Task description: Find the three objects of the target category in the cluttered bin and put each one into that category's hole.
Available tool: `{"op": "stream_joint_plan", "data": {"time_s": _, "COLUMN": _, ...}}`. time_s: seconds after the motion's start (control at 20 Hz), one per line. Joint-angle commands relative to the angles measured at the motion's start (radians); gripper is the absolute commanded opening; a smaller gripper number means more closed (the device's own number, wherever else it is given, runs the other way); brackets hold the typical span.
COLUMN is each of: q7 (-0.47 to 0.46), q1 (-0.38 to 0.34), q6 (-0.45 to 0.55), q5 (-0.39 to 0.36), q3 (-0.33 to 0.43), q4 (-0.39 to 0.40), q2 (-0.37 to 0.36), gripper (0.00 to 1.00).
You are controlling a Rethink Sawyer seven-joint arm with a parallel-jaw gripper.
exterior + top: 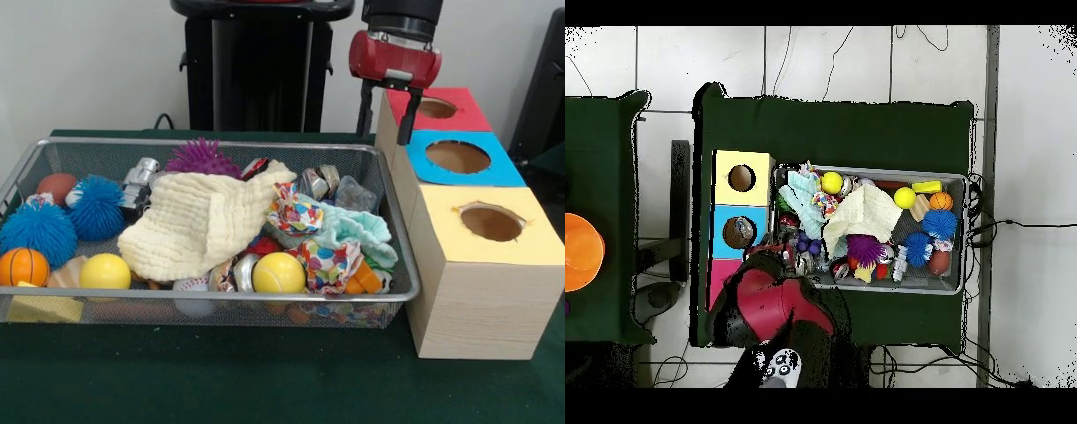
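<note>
The long silver wire-mesh bin (207,300) fills the frame's lower left; one crinkled clear bottle (356,194) lies at its far right, judged light, springy, best pinched across its body. Gripper (389,124), upper right, stands open and empty.

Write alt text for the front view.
A wire mesh bin crammed with balls, cloths and crushed cans sits on a green table. Beside it stand three wooden boxes with round holes, topped red, blue and yellow. The robot's open tool hangs above them.
</note>
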Motion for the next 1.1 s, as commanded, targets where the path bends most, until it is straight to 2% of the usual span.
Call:
{"op": "stream_joint_plan", "data": {"time_s": 0.05, "q7": 0.109, "q1": 0.010, "q6": -0.127, "q5": -0.050, "q3": -0.002, "q4": 0.026, "q2": 0.109, "gripper": 1.00}}
{"op": "stream_joint_plan", "data": {"time_s": 0.35, "q7": 0.081, "q1": -0.022, "q6": -0.147, "q5": -0.062, "q3": 0.008, "q4": 0.006, "q2": 0.130, "gripper": 1.00}}
{"op": "stream_joint_plan", "data": {"time_s": 0.75, "q7": 0.029, "q1": -0.141, "q6": -0.033, "q5": -0.126, "q3": 0.118, "q4": 0.001, "q2": 0.042, "gripper": 1.00}}
{"op": "stream_joint_plan", "data": {"time_s": 0.95, "q7": 0.038, "q1": -0.151, "q6": -0.021, "q5": -0.140, "q3": 0.134, "q4": 0.029, "q2": 0.013, "gripper": 1.00}}
{"op": "stream_joint_plan", "data": {"time_s": 1.1, "q7": 0.063, "q1": -0.129, "q6": -0.065, "q5": -0.137, "q3": 0.119, "q4": 0.018, "q2": 0.063, "gripper": 1.00}}
